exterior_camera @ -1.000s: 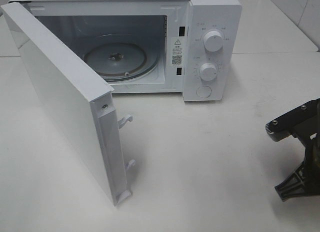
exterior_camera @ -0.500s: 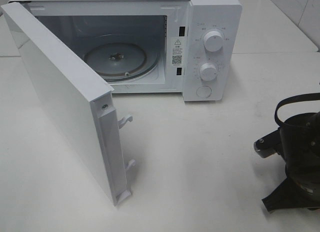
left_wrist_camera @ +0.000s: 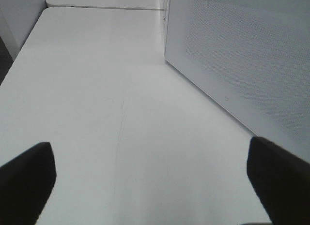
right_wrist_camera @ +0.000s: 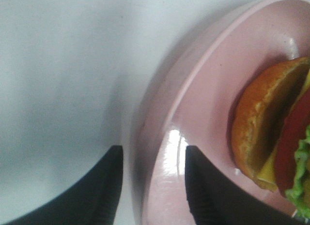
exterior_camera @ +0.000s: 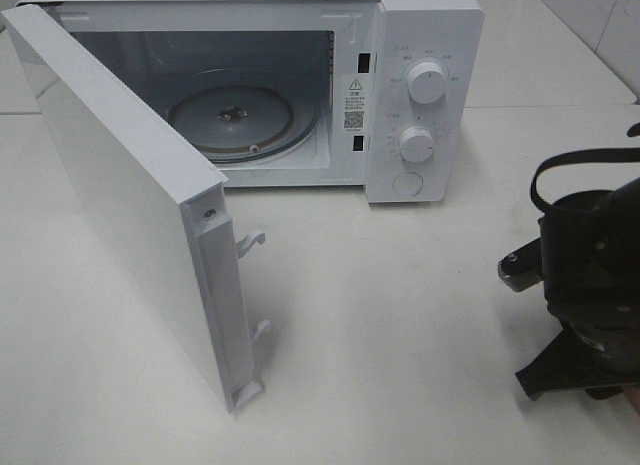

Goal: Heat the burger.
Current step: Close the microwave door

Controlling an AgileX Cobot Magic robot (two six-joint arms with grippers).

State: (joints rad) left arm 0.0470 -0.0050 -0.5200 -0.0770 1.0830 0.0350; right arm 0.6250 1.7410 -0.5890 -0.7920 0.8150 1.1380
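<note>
While straddling the pink plate [right_wrist_camera: 203, 113] rim, right gripper [right_wrist_camera: 152, 186] parted, not yet pinching; burger [right_wrist_camera: 271, 133] on plate, off at five o'clock from open microwave [exterior_camera: 420, 85], ready for loading. Left gripper [left_wrist_camera: 150, 181] spread, idle.

The burger [right_wrist_camera: 271, 138] lies on a pink plate [right_wrist_camera: 193, 113]. Its golden-brown bun, red tomato, yellow cheese and green lettuce show.

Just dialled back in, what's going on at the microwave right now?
The microwave stands with its door swung wide open and nothing on the glass turntable. The right pincer straddles the rim of the pink plate, one finger on each side, with the burger on the plate. The left pincer is open and empty, beside the door.
</note>
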